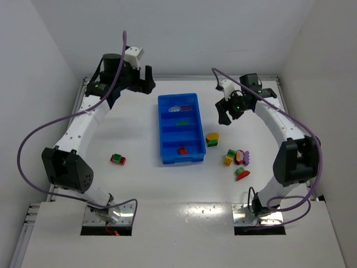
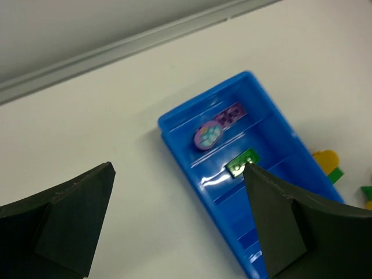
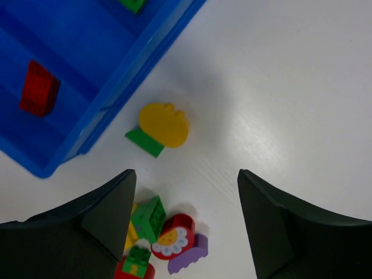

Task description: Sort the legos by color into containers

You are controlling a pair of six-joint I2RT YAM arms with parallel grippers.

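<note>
The blue tray lies mid-table, its containers running front to back. The farthest holds two purple legos, the one after it a green lego, and the nearest a red brick. A yellow piece on a green base sits just right of the tray. Farther right lies a cluster: a green block, a red flower piece and a purple piece. My left gripper hangs open and empty above the tray's far left corner. My right gripper is open over bare table beside the cluster.
A red-and-green lego lies alone on the table left of the tray. Another red piece with green on top sits nearest the right arm's base. White walls close in the table at the back and both sides.
</note>
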